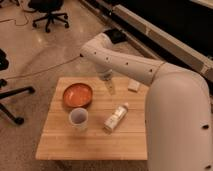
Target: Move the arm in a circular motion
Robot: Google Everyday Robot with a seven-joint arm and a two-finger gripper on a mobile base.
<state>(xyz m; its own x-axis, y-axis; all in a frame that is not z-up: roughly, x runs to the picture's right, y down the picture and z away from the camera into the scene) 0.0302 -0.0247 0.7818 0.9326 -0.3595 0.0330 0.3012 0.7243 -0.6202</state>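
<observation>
The arm (125, 62) hangs its gripper (109, 85), state impossible to tell, near the bowl (77, 95); a low circle could knock it.

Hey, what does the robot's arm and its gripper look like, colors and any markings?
The arm is glossy white, built of thick rounded tube-like segments, with small dark dots along its side. No loose cables show on it. The gripper is a small pale tip below the arm, over the wooden table.
</observation>
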